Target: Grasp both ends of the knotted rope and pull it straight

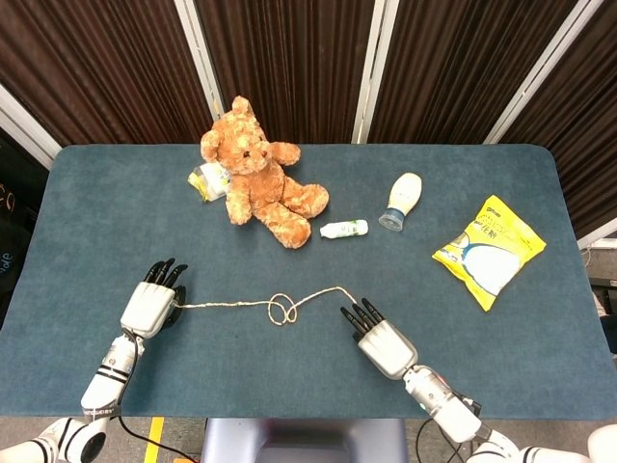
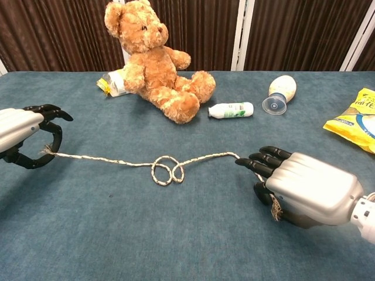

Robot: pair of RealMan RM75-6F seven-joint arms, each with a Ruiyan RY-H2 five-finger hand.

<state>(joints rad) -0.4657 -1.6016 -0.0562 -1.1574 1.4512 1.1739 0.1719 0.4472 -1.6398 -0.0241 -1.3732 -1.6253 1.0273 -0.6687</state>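
Head view: the knotted rope (image 1: 280,307) lies across the near middle of the blue worktop (image 1: 463,328), its long axis running left to right, with the loose knot about midway. The left robot hand (image 1: 151,305) sits at the rope's left end, fingers pointing far; whether it grips cannot be told from here. The right robot hand (image 1: 379,340) covers the right end, where the rope bends toward the near side. Farther off are a teddy bear (image 1: 258,175), a small bottle (image 1: 344,229) and a yellow packet (image 1: 490,249), all well apart from the rope.

Chest view: the left robot hand (image 2: 24,139) has thumb and finger curled in a ring, with the frayed left end (image 2: 47,153) at the pinch, so it appears held. The right robot hand (image 2: 296,186) lies palm-down over the right tail (image 2: 274,209), fingers extended; a firm grasp is not visible. My guess is the right side needs to close before both pull outward along the rope's axis.
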